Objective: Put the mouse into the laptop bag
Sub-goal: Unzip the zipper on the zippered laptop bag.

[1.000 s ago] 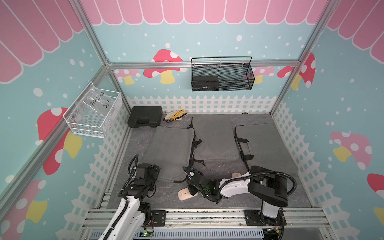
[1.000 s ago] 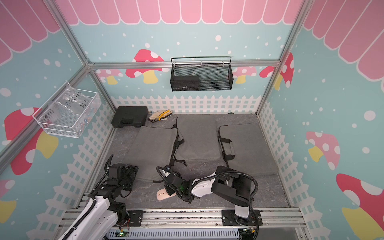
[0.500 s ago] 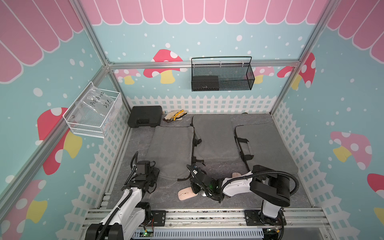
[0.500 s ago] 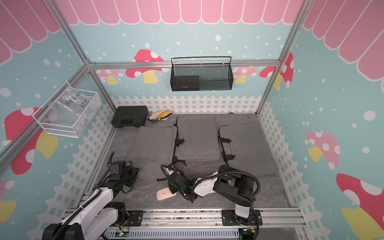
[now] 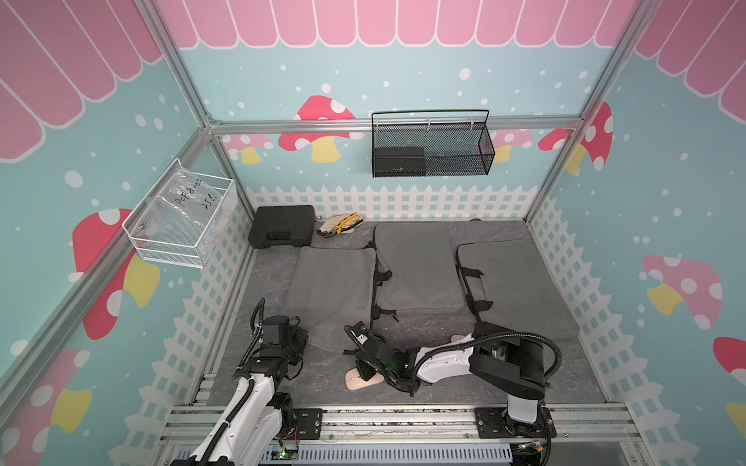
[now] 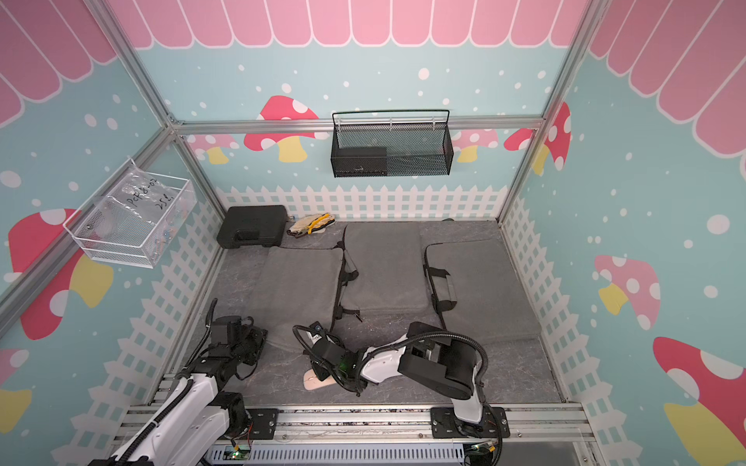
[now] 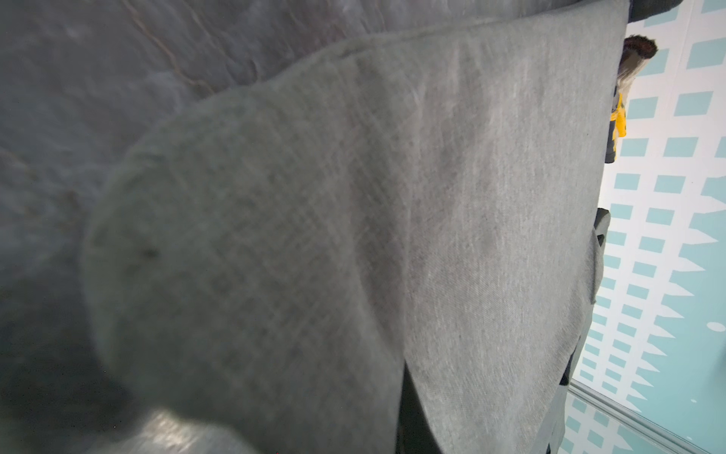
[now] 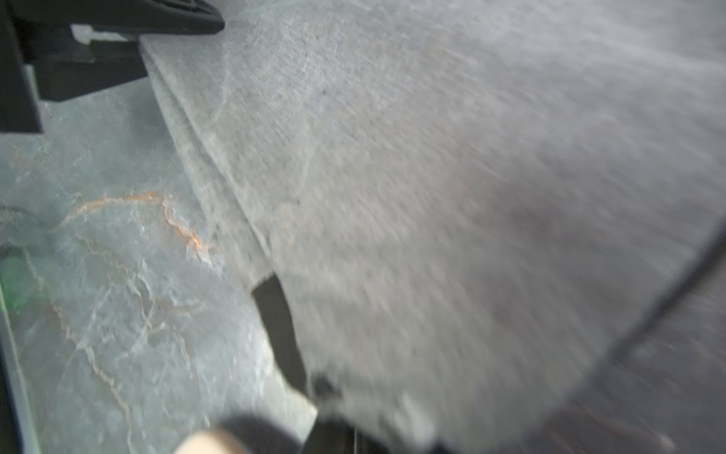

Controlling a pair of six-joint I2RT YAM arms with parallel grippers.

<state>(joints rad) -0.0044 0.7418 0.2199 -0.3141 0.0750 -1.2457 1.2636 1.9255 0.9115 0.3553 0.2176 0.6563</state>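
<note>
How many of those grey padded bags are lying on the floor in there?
3, side by side: left bag before the black case, middle bag furthest back, right bag by the fence. None seems hidden.

The laptop bag [image 7: 353, 236] is matt grey cloth with a coarse, visible weave. The tabletop [image 8: 98, 295] looks like grey stone, smooth with a faint sheen and thin orange veins. The mouse [image 5: 357, 381] is pale, smooth plastic. Upper centre in both top views, the black basket [image 5: 432, 149] is fine metal mesh. At left, a white wire basket [image 5: 169, 250] holds a glossy clear plastic bag [image 5: 181, 201]. The black case [image 5: 281, 232] is matt moulded plastic, and the frame rails [image 5: 403, 417] are bare metal.
</note>
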